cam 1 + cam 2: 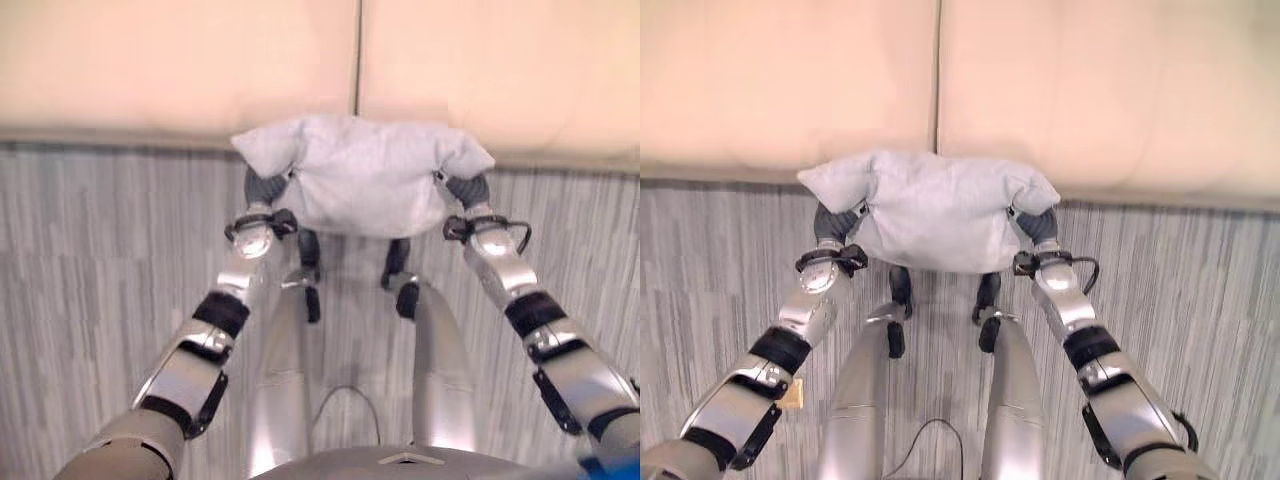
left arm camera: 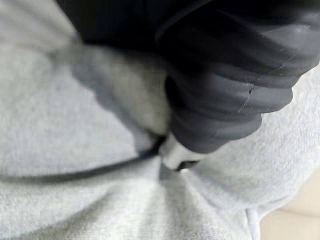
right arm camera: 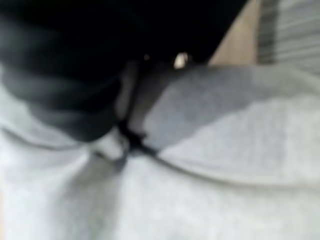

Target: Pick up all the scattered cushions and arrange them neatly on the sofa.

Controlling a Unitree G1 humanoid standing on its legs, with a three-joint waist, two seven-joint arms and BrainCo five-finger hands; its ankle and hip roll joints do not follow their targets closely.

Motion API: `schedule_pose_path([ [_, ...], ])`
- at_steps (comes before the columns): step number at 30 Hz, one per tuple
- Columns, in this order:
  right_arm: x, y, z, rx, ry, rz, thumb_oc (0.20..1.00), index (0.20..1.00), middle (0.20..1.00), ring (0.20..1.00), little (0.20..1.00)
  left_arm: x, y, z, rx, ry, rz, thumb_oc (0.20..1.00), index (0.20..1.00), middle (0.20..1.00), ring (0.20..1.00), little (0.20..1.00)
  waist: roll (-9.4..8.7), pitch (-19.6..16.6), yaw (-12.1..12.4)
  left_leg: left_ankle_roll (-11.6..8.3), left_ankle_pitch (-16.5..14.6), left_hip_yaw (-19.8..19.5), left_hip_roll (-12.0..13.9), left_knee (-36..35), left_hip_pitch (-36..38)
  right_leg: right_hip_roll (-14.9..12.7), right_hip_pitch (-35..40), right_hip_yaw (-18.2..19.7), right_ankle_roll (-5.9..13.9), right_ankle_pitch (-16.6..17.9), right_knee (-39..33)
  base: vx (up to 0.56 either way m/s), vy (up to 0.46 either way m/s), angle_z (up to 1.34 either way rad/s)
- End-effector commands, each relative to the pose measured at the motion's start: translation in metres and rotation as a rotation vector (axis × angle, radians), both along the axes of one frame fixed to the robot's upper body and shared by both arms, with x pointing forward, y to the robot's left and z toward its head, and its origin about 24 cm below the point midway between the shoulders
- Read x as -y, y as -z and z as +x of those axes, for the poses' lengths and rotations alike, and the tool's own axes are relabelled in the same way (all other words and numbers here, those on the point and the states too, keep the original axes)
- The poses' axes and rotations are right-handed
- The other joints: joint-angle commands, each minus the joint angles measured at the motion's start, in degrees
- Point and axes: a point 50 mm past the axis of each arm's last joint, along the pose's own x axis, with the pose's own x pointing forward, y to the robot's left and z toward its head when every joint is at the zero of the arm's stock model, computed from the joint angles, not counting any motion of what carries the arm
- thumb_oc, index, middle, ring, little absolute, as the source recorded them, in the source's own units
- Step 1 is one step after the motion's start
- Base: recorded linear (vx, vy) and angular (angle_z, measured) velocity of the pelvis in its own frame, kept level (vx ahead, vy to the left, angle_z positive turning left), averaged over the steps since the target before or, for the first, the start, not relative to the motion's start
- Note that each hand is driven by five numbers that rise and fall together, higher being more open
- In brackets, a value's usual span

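Beige sofa (image 1: 180,60) seat cushions span the far side, their seam running away from the robot; grey striped floor (image 1: 90,260) lies nearer. Pale grey cushion (image 1: 365,175) is carried between both hands, long axis crosswise, its far edge just over the sofa front. Left hand (image 1: 262,186) presses one end, right hand (image 1: 468,188) the other; fingers are buried in fabric, so their closure cannot be told. Judged next: the cushion goes straight forward onto the seat, both arms equally near.
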Motion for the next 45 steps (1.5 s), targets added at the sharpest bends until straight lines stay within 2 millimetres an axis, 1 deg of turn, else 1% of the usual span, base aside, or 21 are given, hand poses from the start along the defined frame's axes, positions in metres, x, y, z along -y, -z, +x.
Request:
schedule_pose_path([
  [1, -0.042, -0.061, -0.001, 0.299, -0.211, 0.013, 0.2, 0.2, 0.2, 0.2, 0.2, 0.049, -0.045, 0.002, 0.25, 0.218, -0.005, 0.2, 0.2, 0.2, 0.2, 0.2, 2.35, 2.23, -0.43, -2.07, 0.64, -3.24, -1.14, -4.35, 4.29, 0.47, 5.29, 0.95, 6.77, 4.2, -7.34, 0.04, -0.035, 0.04],
  [3, -0.039, -0.044, -0.012, 0.265, -0.212, 0.01, 0.2, 0.2, 0.2, 0.2, 0.2, 0.043, -0.028, -0.009, 0.213, 0.22, -0.031, 0.2, 0.2, 0.2, 0.2, 0.2, 2.22, 1.72, -0.04, -2.37, 1.49, -3.53, -1.28, -8.18, 11.25, 0.96, 12.23, -0.05, 6.82, 4.61, -11.36, 0.05, -0.025, 0.07],
  [4, -0.039, -0.044, -0.012, 0.265, -0.212, 0.01, 0.2, 0.2, 0.2, 0.2, 0.2, 0.043, -0.027, -0.009, 0.212, 0.22, -0.031, 0.2, 0.2, 0.2, 0.2, 0.2, 2.23, 1.79, -0.04, -2.38, 1.5, -3.54, -1.27, -8.23, 11.36, 0.97, 12.34, -0.07, 6.82, 4.63, -11.41, 0.08, -0.031, 0.05],
  [5, -0.033, -0.019, -0.028, 0.207, -0.204, 0.006, 0.2, 0.2, 0.2, 0.2, 0.2, 0.038, -0.003, -0.025, 0.155, 0.236, -0.047, 0.2, 0.2, 0.2, 0.2, 0.2, 2.41, 0.54, 0.52, -3.0, 5.1, -3.63, -1.71, -14.86, 21.62, 1.88, 23.11, -2.48, 6.57, 6.75, -18.14, 0.05, -0.026, 0.01],
  [6, -0.033, -0.019, -0.028, 0.206, -0.204, 0.006, 0.2, 0.2, 0.2, 0.2, 0.2, 0.038, -0.003, -0.025, 0.154, 0.236, -0.047, 0.2, 0.2, 0.2, 0.2, 0.2, 2.45, 0.81, 0.5, -3.02, 5.17, -3.68, -1.7, -15.08, 22.06, 1.92, 23.57, -2.56, 6.58, 6.81, -18.36, 0.11, -0.04, 0.04],
  [9, -0.025, -0.002, -0.042, 0.159, -0.201, -0.009, 0.2, 0.2, 0.2, 0.2, 0.2, 0.031, 0.013, -0.039, 0.114, 0.244, -0.045, 0.2, 0.2, 0.2, 0.2, 0.2, 2.58, 0.25, 0.31, -4.13, 6.73, -3.57, -1.65, -20.06, 32.01, 3.28, 34.28, -4.3, 6.83, 7.01, -23.27, 0.14, -0.05, 0.12],
  [11, -0.016, 0.009, -0.054, 0.127, -0.192, -0.023, 0.2, 0.2, 0.2, 0.2, 0.2, 0.019, 0.024, -0.051, 0.086, 0.24, -0.036, 0.2, 0.2, 0.2, 0.2, 0.2, 2.33, -1.57, 0.08, -4.84, 7.06, -3.35, -1.34, -22.94, 39.64, 4.84, 43.47, -5.19, 6.9, 6.9, -27.7, 0.19, -0.079, 0.12],
  [16, -0.006, 0.016, -0.064, 0.107, -0.166, -0.043, 0.2, 0.2, 0.2, 0.2, 0.2, 0.011, 0.037, -0.061, 0.036, 0.242, -0.013, 0.2, 0.2, 0.2, 0.2, 0.2, 1.63, -3.32, -0.27, -6.19, 6.99, -3.06, -0.43, -21.16, 44.89, 6.43, 52.47, -5.88, 6.35, 6.47, -32.82, 0.13, -0.114, 0.09],
  [18, -0.001, 0.019, -0.067, 0.093, -0.145, -0.059, 0.2, 0.2, 0.2, 0.2, 0.2, 0.008, 0.047, -0.065, -0.006, 0.227, -0.024, 0.2, 0.2, 0.2, 0.2, 0.2, 0.86, -4.12, 0.07, -7.3, 9.49, -3.11, 0.28, -16.55, 45.02, 7.6, 57.36, -6.32, 5.44, 6.38, -35.68, 0.09, -0.113, 0.18],
  [21, 0.005, 0.027, -0.073, 0.06, -0.133, -0.062, 0.2, 0.2, 0.2, 0.2, 0.2, 0.006, 0.057, -0.073, -0.043, 0.225, -0.031, 0.2, 0.2, 0.2, 0.2, 0.2, 0.06, -5.47, 0.35, -6.76, 9.24, -2.41, 0.05, -14.86, 45.25, 7.77, 59.95, -6.8, 5.22, 6.44, -37.23, 0.09, -0.051, 0.16],
  [23, 0.007, 0.031, -0.075, 0.039, -0.122, -0.07, 0.2, 0.2, 0.2, 0.2, 0.2, 0.005, 0.064, -0.077, -0.07, 0.228, -0.016, 0.2, 0.2, 0.2, 0.2, 0.2, 0.06, -6.86, 0.42, -5.47, 7.21, -1.51, -1.45, -19.04, 46.46, 8.14, 61.11, -6.98, 5.6, 6.59, -38.12, 0.18, -0.002, 0.26],
  [26, 0.011, 0.038, -0.078, 0.012, -0.1, -0.079, 0.2, 0.2, 0.2, 0.2, 0.2, 0.006, 0.071, -0.083, -0.107, 0.234, -0.002, 0.2, 0.2, 0.2, 0.2, 0.2, -0.22, -8.42, 1.37, -4.77, 8.47, -0.32, -2.81, -26.34, 47.24, 8.86, 63.69, -5.97, 6.67, 6.86, -39.48, 0.23, 0.056, 0.22],
  [27, 0.011, 0.038, -0.077, 0.011, -0.096, -0.081, 0.2, 0.2, 0.2, 0.2, 0.2, 0.006, 0.072, -0.084, -0.109, 0.233, 0.003, 0.2, 0.2, 0.2, 0.2, 0.2, -0.28, -8.45, 1.95, -4.83, 9.0, -0.76, -3.26, -26.7, 46.68, 9.18, 64.54, -5.59, 6.8, 6.67, -39.61, 0.21, 0.072, -0.05],
  [30, 0.01, 0.042, -0.078, -0.002, -0.095, -0.062, 0.2, 0.2, 0.2, 0.2, 0.2, 0.001, 0.075, -0.088, -0.12, 0.225, 0.002, 0.2, 0.2, 0.2, 0.2, 0.2, -1.05, -9.01, 2.86, -3.84, 7.39, -1.32, -3.7, -25.41, 47.88, 8.76, 65.96, -4.55, 7.72, 5.57, -38.69, 0.24, 0.116, -0.49],
  [33, 0.006, 0.04, -0.076, 0.003, -0.1, -0.059, 0.2, 0.2, 0.2, 0.2, 0.2, -0.001, 0.072, -0.09, -0.11, 0.229, 0.004, 0.2, 0.2, 0.2, 0.2, 0.2, -1.28, -9.45, 4.43, -1.34, 3.45, 0.64, -4.59, -24.27, 50.77, 5.84, 66.23, -4.32, 9.38, 4.54, -32.88, 0.28, 0.236, -0.29],
  [34, 0.004, 0.04, -0.075, 0.004, -0.103, -0.054, 0.2, 0.2, 0.2, 0.2, 0.2, -0.001, 0.071, -0.089, -0.102, 0.231, 0.018, 0.2, 0.2, 0.2, 0.2, 0.2, -1.37, -8.82, 4.75, 0.0, 2.24, 1.08, -5.18, -23.36, 51.59, 4.15, 63.48, -2.95, 11.09, 7.97, -25.53, 0.15, 0.192, -0.33],
  [35, 0.004, 0.04, -0.075, 0.004, -0.103, -0.054, 0.2, 0.2, 0.2, 0.2, 0.2, -0.001, 0.071, -0.089, -0.102, 0.231, 0.018, 0.2, 0.2, 0.2, 0.2, 0.2, -1.38, -8.83, 4.78, 0.0, 2.23, 1.12, -5.18, -23.36, 51.58, 4.14, 63.43, -2.91, 11.09, 7.95, -25.49, 0.14, 0.207, -0.32],
  [36, 0.002, 0.039, -0.073, 0.009, -0.105, -0.056, 0.2, 0.2, 0.2, 0.2, 0.2, 0.0, 0.07, -0.088, -0.1, 0.237, 0.018, 0.2, 0.2, 0.2, 0.2, 0.2, -1.21, -8.27, 4.29, 1.01, 1.61, 0.97, -5.38, -23.26, 52.48, 3.48, 61.49, -2.24, 12.09, 9.79, -20.77, 0.09, 0.121, -0.19],
  [39, 0.0, 0.037, -0.072, 0.019, -0.11, -0.062, 0.2, 0.2, 0.2, 0.2, 0.2, -0.002, 0.064, -0.086, -0.081, 0.237, 0.044, 0.2, 0.2, 0.2, 0.2, 0.2, -0.38, -7.75, 3.58, 2.1, 0.42, 0.34, -5.32, -23.77, 54.55, 3.98, 56.91, -0.96, 11.22, 9.32, -14.7, 0.15, 0.14, 0.0],
  [42, 0.001, 0.034, -0.07, 0.026, -0.118, -0.07, 0.2, 0.2, 0.2, 0.2, 0.2, -0.003, 0.063, -0.085, -0.078, 0.23, 0.045, 0.2, 0.2, 0.2, 0.2, 0.2, -0.13, -7.86, 2.7, 2.06, -0.1, -1.16, -6.03, -25.42, 56.71, 6.29, 54.14, 0.54, 9.64, 8.01, -19.9, 0.2, 0.052, -0.09],
  [45, 0.003, 0.031, -0.068, 0.036, -0.116, -0.075, 0.2, 0.2, 0.2, 0.2, 0.2, -0.002, 0.064, -0.084, -0.083, 0.231, 0.045, 0.2, 0.2, 0.2, 0.2, 0.2, -0.74, -7.69, 1.52, 1.86, -1.57, -2.6, -7.19, -26.24, 59.0, 7.59, 52.16, 1.14, 9.14, 10.65, -30.68, 0.23, -0.023, -0.05],
])
